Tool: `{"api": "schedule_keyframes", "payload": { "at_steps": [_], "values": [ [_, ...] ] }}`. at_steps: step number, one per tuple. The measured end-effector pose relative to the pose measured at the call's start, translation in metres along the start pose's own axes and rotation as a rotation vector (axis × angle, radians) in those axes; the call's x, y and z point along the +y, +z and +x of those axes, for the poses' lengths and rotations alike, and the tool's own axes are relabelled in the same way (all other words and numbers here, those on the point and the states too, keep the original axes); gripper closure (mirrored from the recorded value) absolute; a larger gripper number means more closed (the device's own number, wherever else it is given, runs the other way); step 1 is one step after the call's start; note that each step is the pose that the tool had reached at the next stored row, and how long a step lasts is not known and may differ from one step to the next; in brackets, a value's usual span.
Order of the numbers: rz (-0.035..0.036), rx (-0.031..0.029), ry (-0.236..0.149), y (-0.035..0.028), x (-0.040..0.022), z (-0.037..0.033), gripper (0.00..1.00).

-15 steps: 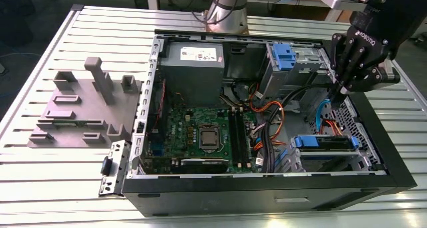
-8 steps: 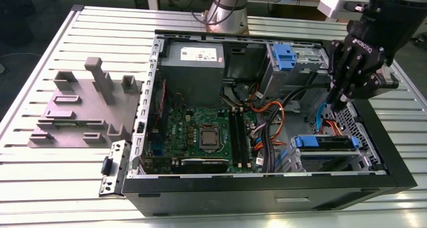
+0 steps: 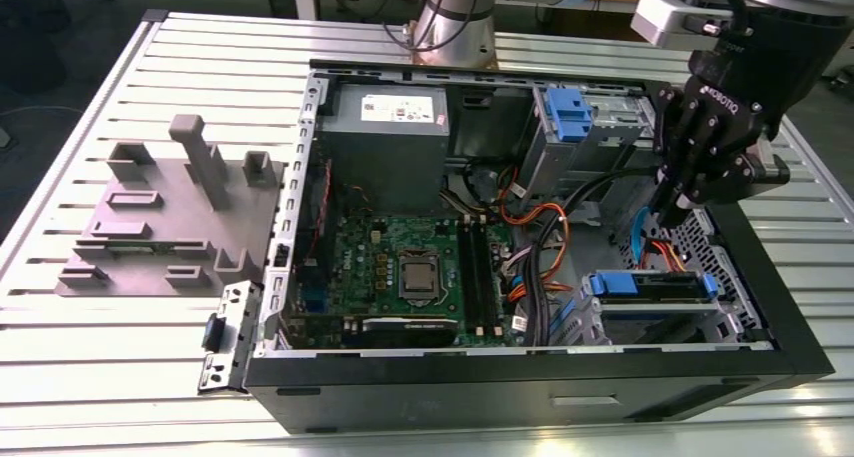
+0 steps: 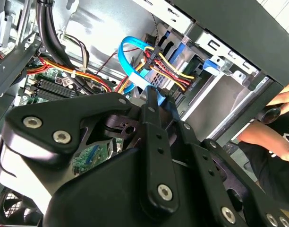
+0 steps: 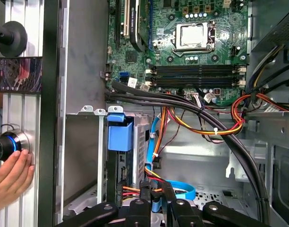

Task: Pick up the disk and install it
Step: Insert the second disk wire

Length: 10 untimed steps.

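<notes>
Exterior view: disk [image 3: 650, 285] sits in the lower bay of the case [image 3: 534, 377]; gripper [image 3: 677, 209] hovers above, jaws slightly open, empty. Rigid, probably dense, shock-sensitive; grip the blue side rails.

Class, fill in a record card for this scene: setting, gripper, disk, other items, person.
setting: open computer case on a slatted table
gripper: gripper hangs over the case, by the cables
disk: disk in the drive cage, apart from the gripper
other: grey fixture at the exterior view's left
person: hand at a round knob
</notes>
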<state>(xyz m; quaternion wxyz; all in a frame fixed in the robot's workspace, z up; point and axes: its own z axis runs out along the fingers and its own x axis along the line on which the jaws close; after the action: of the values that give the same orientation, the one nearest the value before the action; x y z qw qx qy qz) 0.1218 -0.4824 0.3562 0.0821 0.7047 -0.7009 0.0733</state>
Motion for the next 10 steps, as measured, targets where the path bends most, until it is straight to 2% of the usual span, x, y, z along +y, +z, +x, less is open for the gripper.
{"api": "schedule_keyframes", "payload": {
  "at_steps": [2,4,10],
  "values": [
    [0.0000,0.0000,0.000,0.0009,0.0000,-0.0002,0.76],
    [0.0000,0.0000,0.000,0.0048,-0.0001,-0.0011,0.76],
    [0.0001,-0.0002,0.000,0.0051,-0.0004,-0.0012,0.76]
  ]
}}
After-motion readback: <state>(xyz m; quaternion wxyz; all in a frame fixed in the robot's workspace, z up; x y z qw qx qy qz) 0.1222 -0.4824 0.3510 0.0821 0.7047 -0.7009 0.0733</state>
